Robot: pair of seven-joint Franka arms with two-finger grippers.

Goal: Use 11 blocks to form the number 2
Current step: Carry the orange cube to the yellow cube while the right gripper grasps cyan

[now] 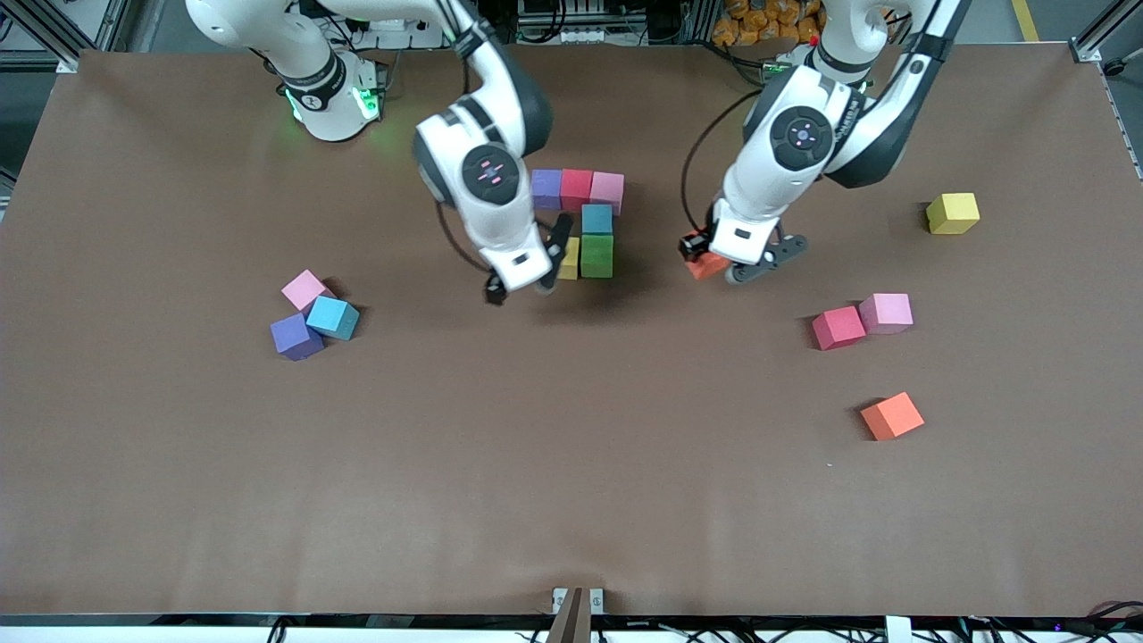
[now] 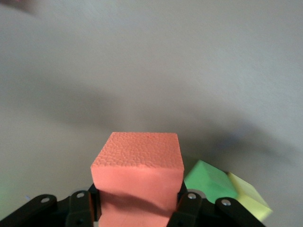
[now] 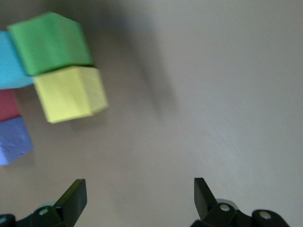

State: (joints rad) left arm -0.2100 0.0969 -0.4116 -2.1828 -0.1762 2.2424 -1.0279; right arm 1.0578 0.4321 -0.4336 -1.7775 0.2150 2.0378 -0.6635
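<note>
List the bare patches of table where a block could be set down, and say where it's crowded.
Bare: the wide strip of table nearest the front camera, and the stretch between the purple, pink and blue trio and the partial digit. Crowded: around that digit, where the open right gripper hovers and the left gripper holds an orange block.

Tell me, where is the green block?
The green block sits mid-table in the front view, beside a yellow block, just nearer the camera than the blue one.
</note>
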